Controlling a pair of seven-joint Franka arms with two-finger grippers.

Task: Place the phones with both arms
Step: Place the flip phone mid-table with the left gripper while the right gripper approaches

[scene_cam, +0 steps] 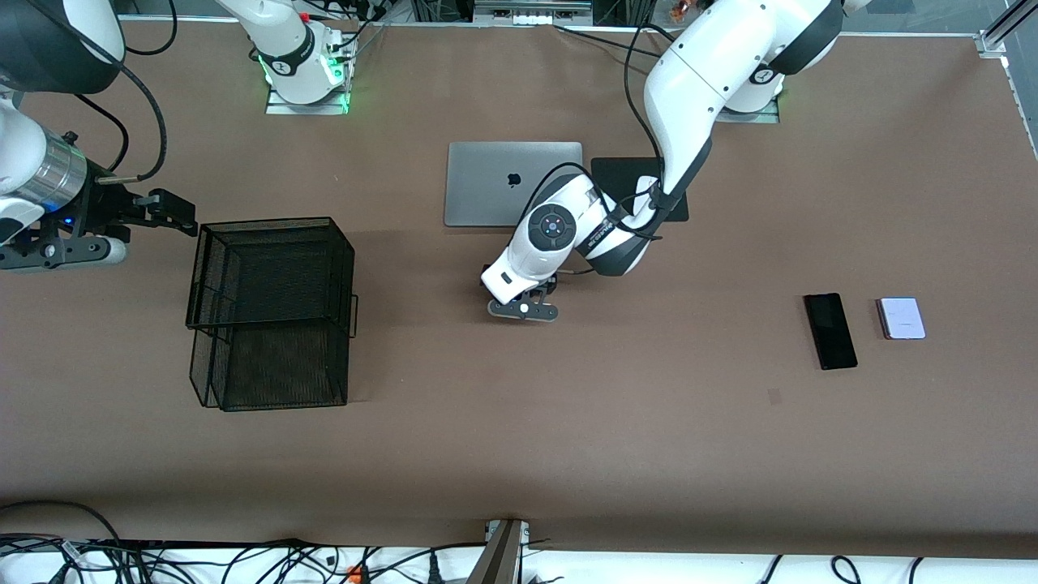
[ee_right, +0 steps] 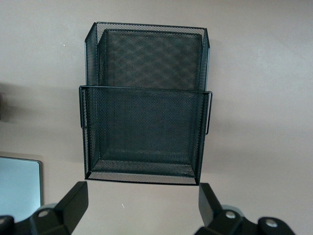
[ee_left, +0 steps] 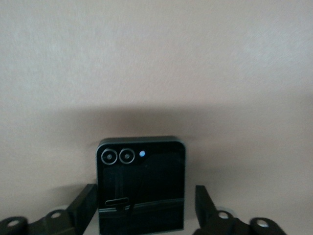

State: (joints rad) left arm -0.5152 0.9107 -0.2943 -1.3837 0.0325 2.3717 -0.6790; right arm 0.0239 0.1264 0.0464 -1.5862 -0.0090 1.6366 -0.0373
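The small squarish black folded phone (ee_left: 142, 186) lies flat on the brown table, camera lenses up, between the fingers of my left gripper (ee_left: 144, 196). The gripper is open, with a gap on only one side of the phone. In the front view the left gripper (scene_cam: 523, 310) is low over the table's middle, nearer to the camera than the laptop, and hides this phone. The long slim black phone (scene_cam: 829, 330) and the pale lilac-white phone (scene_cam: 901, 318) lie side by side toward the left arm's end. My right gripper (scene_cam: 174, 212) (ee_right: 142, 188) is open and empty, beside the mesh basket.
A black wire-mesh basket (scene_cam: 272, 312) (ee_right: 146, 103) stands toward the right arm's end. A closed silver laptop (scene_cam: 512, 183) and a black pad (scene_cam: 624, 174) lie near the arm bases. The laptop's corner also shows in the right wrist view (ee_right: 19, 186).
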